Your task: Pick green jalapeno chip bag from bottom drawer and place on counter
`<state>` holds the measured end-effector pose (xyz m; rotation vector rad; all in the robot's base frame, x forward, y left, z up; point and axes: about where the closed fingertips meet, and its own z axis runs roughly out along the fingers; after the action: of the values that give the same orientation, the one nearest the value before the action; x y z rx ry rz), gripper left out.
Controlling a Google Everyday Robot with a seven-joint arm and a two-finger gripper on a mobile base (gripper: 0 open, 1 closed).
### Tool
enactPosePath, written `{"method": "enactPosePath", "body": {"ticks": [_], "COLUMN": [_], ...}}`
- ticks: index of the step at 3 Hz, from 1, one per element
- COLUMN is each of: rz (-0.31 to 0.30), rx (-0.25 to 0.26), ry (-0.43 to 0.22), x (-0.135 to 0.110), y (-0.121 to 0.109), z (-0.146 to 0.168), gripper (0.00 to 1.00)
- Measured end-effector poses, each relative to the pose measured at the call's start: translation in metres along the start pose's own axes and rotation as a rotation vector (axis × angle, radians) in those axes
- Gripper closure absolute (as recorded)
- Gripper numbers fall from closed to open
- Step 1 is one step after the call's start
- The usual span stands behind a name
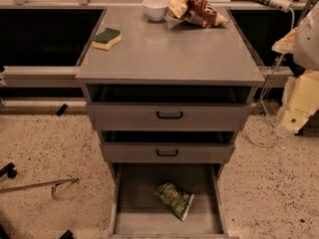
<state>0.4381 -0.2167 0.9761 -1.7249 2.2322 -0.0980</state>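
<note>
The green jalapeno chip bag [174, 199] lies flat on the floor of the bottom drawer [134, 203], right of its middle, tilted diagonally. The drawer is pulled fully open. The counter [169, 51] is the grey top of the cabinet above it. My gripper [295, 111] hangs at the right edge of the view, beside the cabinet's right side at about the height of the top drawer. It is far above and to the right of the bag and touches nothing.
On the counter sit a green-topped yellow sponge [106, 38] at the left, a white bowl [155, 8] at the back and a brown-and-yellow snack bag [195, 10] beside it. Two shallower drawers with black handles [169, 115] are slightly open. Cables hang at the right.
</note>
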Motion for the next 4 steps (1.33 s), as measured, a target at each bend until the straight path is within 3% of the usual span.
{"method": "enactPosePath", "body": {"ticks": [1, 2, 3, 4], "rz": [0.0, 0.005, 0.025, 0.062], "rx": [0.0, -0.001, -0.039, -0.104], "ry": [0.0, -0.025, -0.076, -0.091], "x": [0.0, -0.008, -0.033, -0.049], "y": [0.0, 0.009, 0.038, 0.085], "z": [0.0, 0.029, 0.098, 0.212], "gripper": [0.0, 0.0, 0.0, 0.0]}}
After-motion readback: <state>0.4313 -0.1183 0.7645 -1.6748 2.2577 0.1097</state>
